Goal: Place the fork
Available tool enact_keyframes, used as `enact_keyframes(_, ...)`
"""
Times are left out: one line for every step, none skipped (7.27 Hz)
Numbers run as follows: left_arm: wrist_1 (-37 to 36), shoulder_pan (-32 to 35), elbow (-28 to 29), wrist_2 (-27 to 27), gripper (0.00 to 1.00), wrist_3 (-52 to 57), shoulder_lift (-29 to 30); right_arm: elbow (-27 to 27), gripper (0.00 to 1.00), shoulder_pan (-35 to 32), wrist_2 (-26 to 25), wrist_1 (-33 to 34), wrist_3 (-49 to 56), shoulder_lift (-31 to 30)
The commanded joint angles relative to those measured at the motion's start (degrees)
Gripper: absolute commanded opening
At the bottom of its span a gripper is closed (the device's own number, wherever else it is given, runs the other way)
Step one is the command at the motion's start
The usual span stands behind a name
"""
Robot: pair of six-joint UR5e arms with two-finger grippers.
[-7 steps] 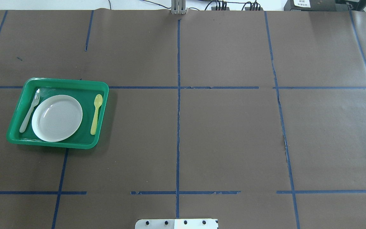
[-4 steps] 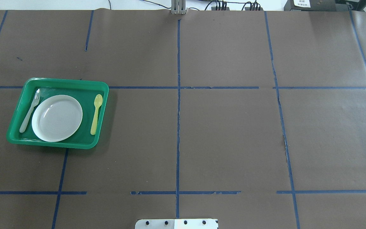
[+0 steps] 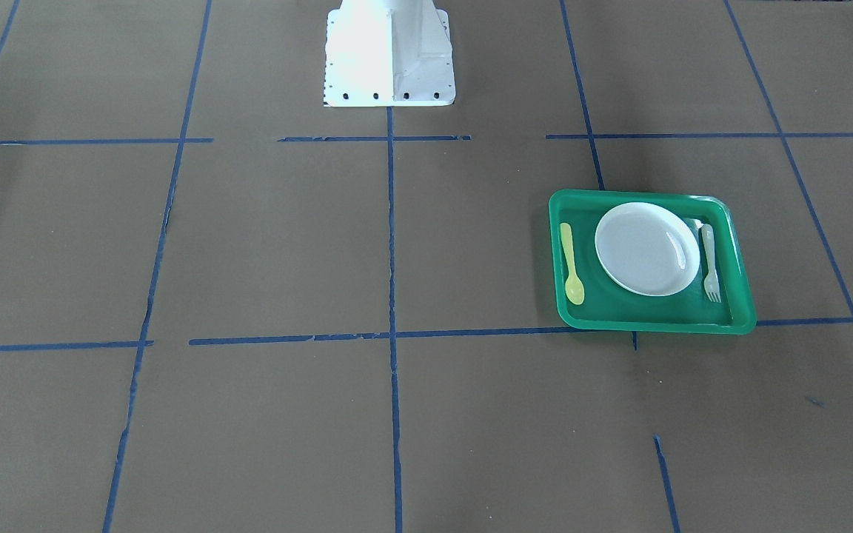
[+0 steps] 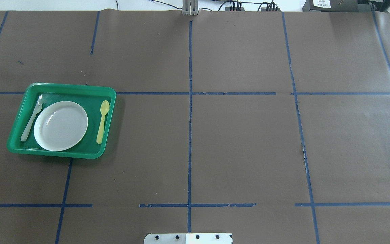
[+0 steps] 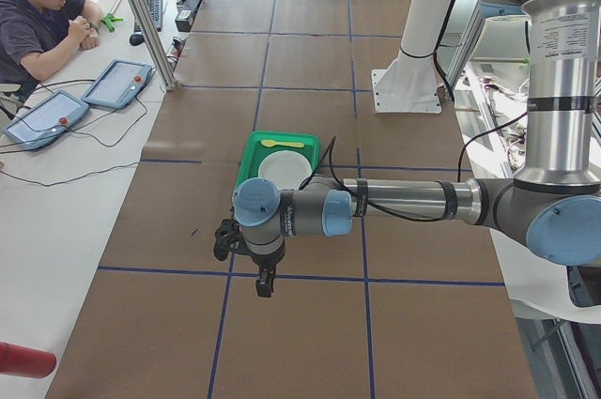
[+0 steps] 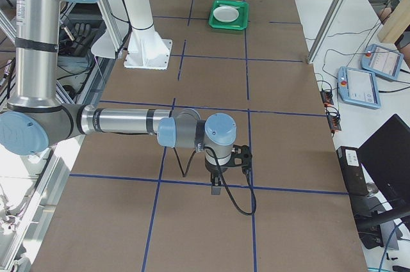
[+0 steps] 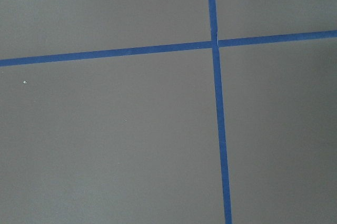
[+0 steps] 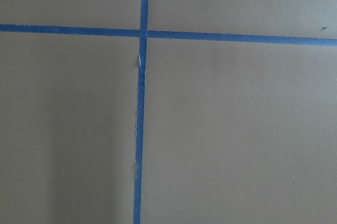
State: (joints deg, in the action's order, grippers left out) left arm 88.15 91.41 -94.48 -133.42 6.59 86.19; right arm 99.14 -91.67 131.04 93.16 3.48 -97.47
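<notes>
Fingers first: both sets show only in the side views, so I can't tell how far apart they stand on the left gripper (image 5: 265, 288) or the right gripper (image 6: 216, 189), but there's nothing in either. Both hang over bare brown table (image 4: 242, 145), each wrist camera looking down on nothing but crossing blue tape (image 7: 216, 45).

Moving outward, the fork (image 4: 31, 118) lies in the green tray (image 4: 63, 86), on the robot's left side of the table. It sits between the white plate (image 4: 61, 125) and the tray's outer wall, tines pointing away from the robot. I can't tell whether it touches the plate. A yellow spoon (image 4: 102, 122) lies on the plate's other side.

What's changed over the last second? From overhead, nothing: tray, plate, fork and spoon sit exactly where they were. I read that as the fork placed and settled, both arms well clear.

Writing: a white label (image 4: 322, 3) on a dark box at the far edge, too small to read.
</notes>
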Motion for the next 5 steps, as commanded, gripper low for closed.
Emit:
enact_keyframes(0.0, 0.4, 0.0, 0.1, 1.00, 0.0, -0.1, 0.0, 1.00, 0.0, 0.0, 0.0, 0.0, 0.0)
enact_keyframes(0.0, 0.4, 0.0, 0.1, 1.00, 0.0, -0.1, 0.0, 1.00, 0.0, 0.0, 0.0, 0.0, 0.0)
enact_keyframes(0.0, 0.5, -0.1, 0.1, 1.00, 0.0, -0.3, 0.0, 1.00, 0.0, 0.0, 0.0, -0.1, 0.0)
enact_keyframes(0.0, 0.5, 0.0, 0.1, 1.00, 0.0, -0.4, 0.0, 1.00, 0.0, 0.0, 0.0, -0.1, 0.0)
enact_keyframes(0.0, 0.5, 0.0, 0.0, 1.00, 0.0, -0.4, 0.0, 1.00, 0.0, 0.0, 0.0, 0.0, 0.0)
